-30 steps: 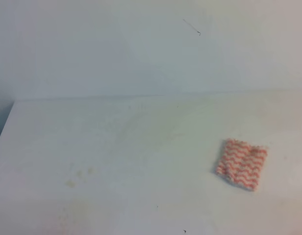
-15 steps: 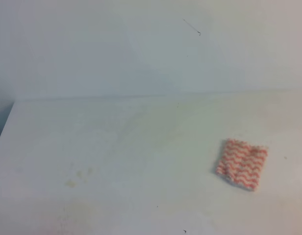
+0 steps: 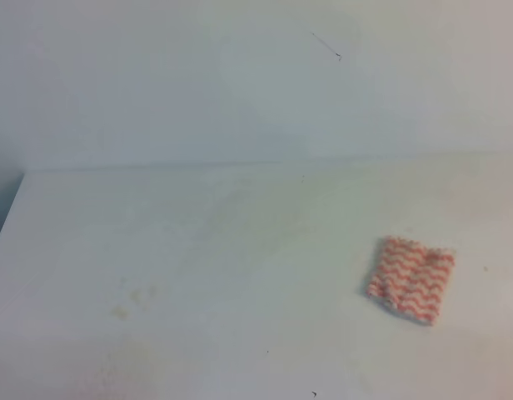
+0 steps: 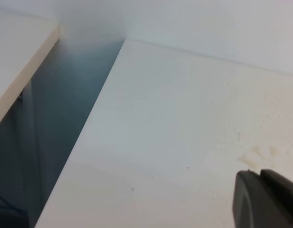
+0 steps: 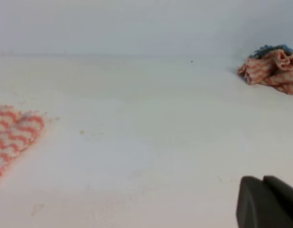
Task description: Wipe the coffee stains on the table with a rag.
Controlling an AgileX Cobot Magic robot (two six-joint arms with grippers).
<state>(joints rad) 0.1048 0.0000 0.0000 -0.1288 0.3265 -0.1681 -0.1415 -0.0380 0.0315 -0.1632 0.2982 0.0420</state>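
Observation:
The rag (image 3: pixel 410 279), with red-orange and white zigzag stripes, lies flat on the right of the white table (image 3: pixel 265 250). Its corner also shows at the left of the right wrist view (image 5: pixel 13 133). No glossy amber coffee puddle shows in any view; only faint pale yellowish smudges (image 3: pixel 136 300) lie at the front left, also in the left wrist view (image 4: pixel 260 153). My left gripper (image 4: pixel 259 173) shows as dark fingers pressed together, empty, low over the table near those smudges. My right gripper (image 5: pixel 262 179) looks the same, shut and empty, to the right of the rag. Neither gripper shows in the exterior view.
A crumpled cloth (image 5: pixel 272 69), striped with a blue part, lies at the far right by the wall. The table's left edge (image 4: pixel 84 137) drops to a dark gap beside another white surface (image 4: pixel 18 57). A white wall (image 3: pixel 240 83) backs the table.

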